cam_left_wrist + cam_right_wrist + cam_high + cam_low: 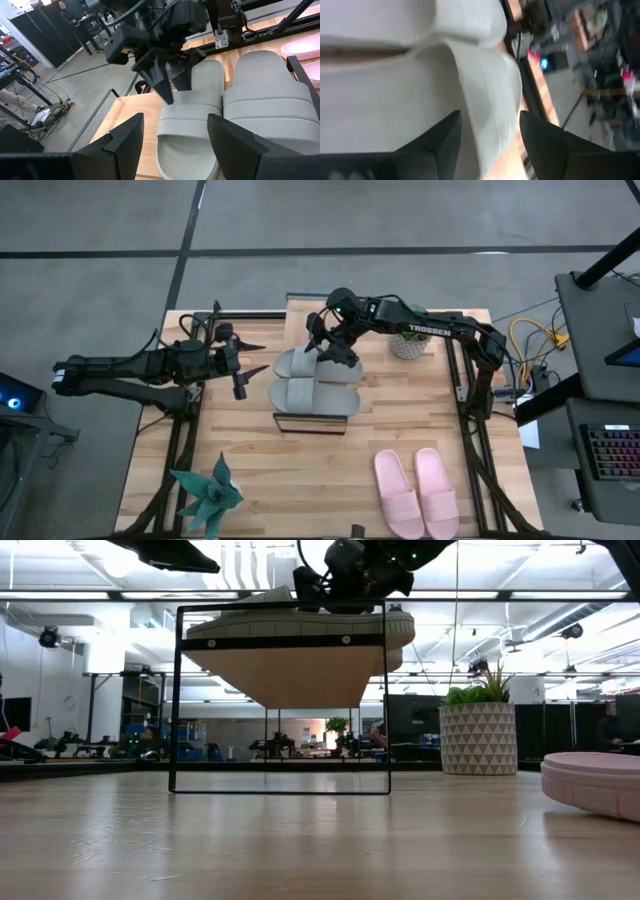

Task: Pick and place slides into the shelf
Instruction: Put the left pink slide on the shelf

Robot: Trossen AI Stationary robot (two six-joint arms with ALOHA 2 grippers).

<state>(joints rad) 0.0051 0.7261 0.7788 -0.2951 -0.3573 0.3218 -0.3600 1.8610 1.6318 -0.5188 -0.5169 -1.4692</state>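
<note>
Right gripper (pixel 322 348), high view: jaws apart above the grey slides (pixel 312 380), which lie paired on the shelf (pixel 312 422); pink slides (pixel 415 490) wait near the table's front edge — soft, light foam, probably best taken by the strap. Low view: shelf top hides most of the grey pair. Left wrist view: left gripper (pixel 172 137) parted, empty. Right wrist view: grey foam mostly — blurred.

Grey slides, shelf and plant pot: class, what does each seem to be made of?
Grey slides: probably soft foam, matte, with a finely dimpled footbed.
Shelf: a light wood plank, grain faintly visible, in a thin black frame, likely metal.
Plant pot: pale, triangle-patterned; ceramic or plastic, can't tell.
</note>
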